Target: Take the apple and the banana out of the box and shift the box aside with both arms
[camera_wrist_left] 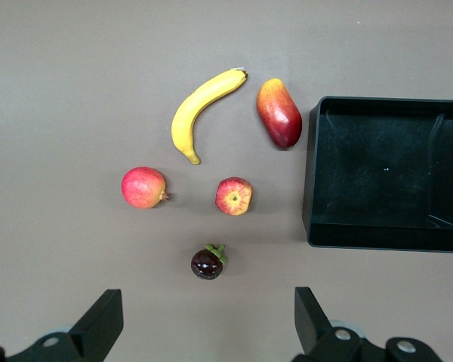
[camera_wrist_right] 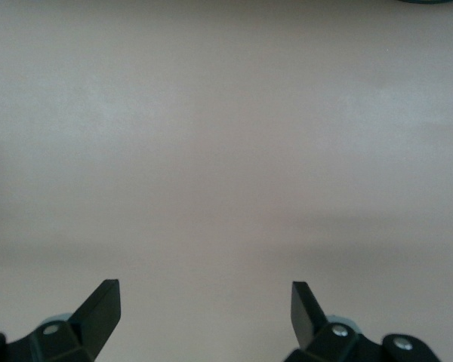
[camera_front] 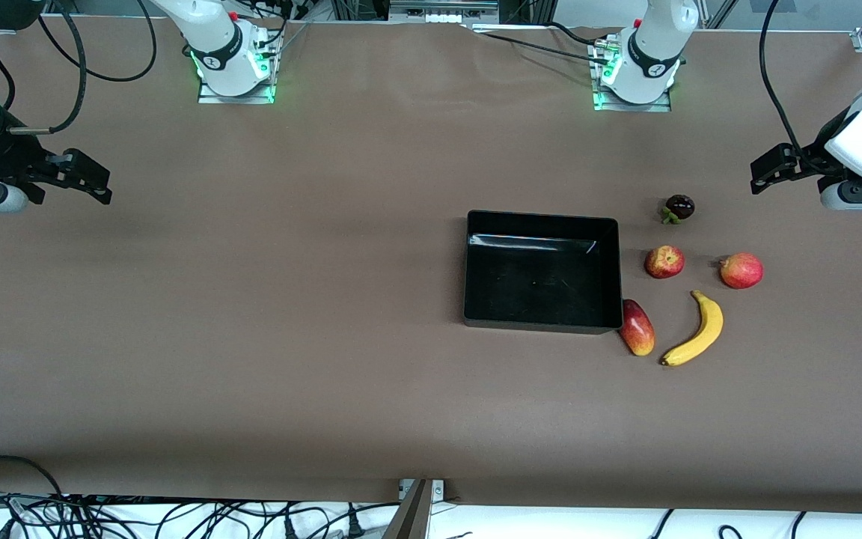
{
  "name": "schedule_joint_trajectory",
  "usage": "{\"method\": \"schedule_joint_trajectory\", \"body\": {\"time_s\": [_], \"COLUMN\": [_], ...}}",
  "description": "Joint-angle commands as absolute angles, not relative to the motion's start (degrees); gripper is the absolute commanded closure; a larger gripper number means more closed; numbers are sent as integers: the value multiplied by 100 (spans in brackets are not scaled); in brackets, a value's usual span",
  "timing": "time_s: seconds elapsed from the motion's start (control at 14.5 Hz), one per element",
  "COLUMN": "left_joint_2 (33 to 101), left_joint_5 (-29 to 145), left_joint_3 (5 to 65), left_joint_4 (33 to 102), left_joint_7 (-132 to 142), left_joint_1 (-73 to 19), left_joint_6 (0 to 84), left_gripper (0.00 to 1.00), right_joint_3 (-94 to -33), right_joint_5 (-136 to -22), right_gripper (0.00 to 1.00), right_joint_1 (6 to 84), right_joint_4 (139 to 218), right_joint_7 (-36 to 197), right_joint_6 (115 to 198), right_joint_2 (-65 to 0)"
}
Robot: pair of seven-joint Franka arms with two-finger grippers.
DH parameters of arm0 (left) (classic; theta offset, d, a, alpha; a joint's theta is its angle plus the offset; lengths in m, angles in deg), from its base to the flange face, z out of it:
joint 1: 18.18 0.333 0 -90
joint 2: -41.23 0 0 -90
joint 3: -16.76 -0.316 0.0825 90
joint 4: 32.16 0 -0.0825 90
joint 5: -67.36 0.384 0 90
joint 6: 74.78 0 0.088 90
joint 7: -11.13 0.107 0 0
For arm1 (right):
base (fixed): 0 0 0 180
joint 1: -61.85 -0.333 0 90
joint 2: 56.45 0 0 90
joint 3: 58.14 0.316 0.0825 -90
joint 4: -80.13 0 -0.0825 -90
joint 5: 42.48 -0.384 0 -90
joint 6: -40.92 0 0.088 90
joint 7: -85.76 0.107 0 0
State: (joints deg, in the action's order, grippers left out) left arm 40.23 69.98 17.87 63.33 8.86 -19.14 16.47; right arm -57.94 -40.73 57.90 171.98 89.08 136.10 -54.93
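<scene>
Brown covering spans the table (camera_front: 251,337), where we count one black box (camera_front: 542,271) and five fruits beside it, toward the left arm's end. One banana (camera_front: 697,330) curves nearest the front camera alongside one mango (camera_front: 637,327), which lies just against the box's near corner. One apple (camera_front: 664,262) and one pomegranate (camera_front: 741,270) sit farther back, well apart from each other, and one dark mangosteen (camera_front: 679,207) lies farthest from the camera.

We see nothing inside the box. Two arms wait, one at each end of the table. We find the left gripper (camera_front: 764,171) hanging over bare table near the mangosteen, jaws released and holding nothing; its wrist view takes in all five fruits and the box. The right gripper (camera_front: 87,178) hangs over bare table at the right arm's end, jaws likewise spread wide and free.
</scene>
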Motion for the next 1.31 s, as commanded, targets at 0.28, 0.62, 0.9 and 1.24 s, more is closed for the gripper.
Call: {"method": "schedule_joint_trajectory", "body": {"time_s": [0.28,0.62,0.9,1.24], "left_joint_2": [3920,3920,3912,3920], "left_joint_5": [6938,6947,6947,6947], "left_joint_3": [1755,1755,1790,1790], "left_joint_4": [6373,6364,6364,6364], "left_joint_7": [832,832,823,823], "left_joint_1": [-1941,-1941,-1958,-1958], "left_joint_6": [1593,1593,1593,1593], "left_gripper": [0,0,0,0], "right_joint_3": [-5744,-5515,-5454,-5445], "right_joint_5": [-4186,-3950,-4457,-4547], "right_gripper": [0,0,0,0], "right_joint_1": [5842,5035,4052,2619], "right_joint_4": [17100,17065,16952,15777], "right_joint_7": [8927,8805,9425,11656], "right_joint_6": [13567,13548,14345,15754], "right_joint_2": [-5469,-4511,-3898,-2080]}}
